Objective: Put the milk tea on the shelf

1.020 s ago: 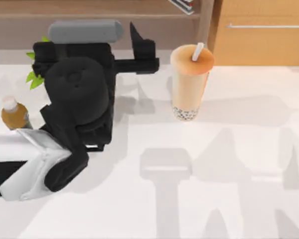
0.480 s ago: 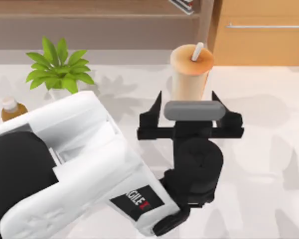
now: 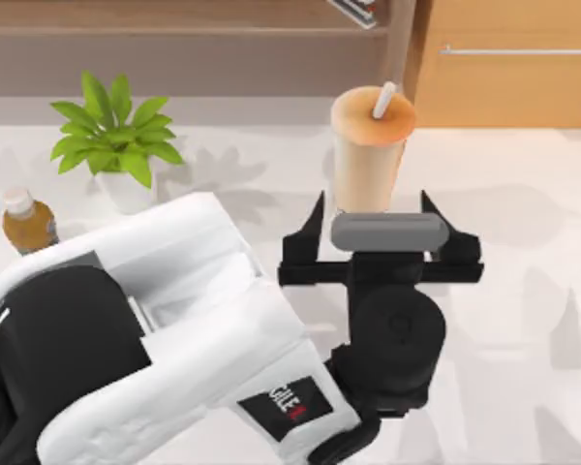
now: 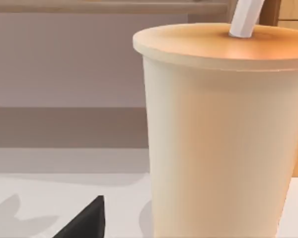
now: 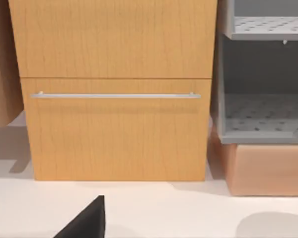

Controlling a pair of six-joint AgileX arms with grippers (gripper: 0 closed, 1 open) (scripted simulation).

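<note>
The bottle [image 3: 27,221] and plant [image 3: 116,138] stand clear at the counter's [image 3: 523,291] left. The left hand [image 3: 380,225], spread wide, is short of the tea [image 3: 369,153], which stands on the counter before the shelf [image 3: 174,44]. Closing off-centre could topple the tall cup or crush its soft wall

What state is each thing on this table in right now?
milk tea: upright, lidded, on the table, not gripped.
left gripper: open, jaws short of the cup.
amber bottle: upright, capped.
potted plant: upright.
cabinet: drawer closed.
</note>
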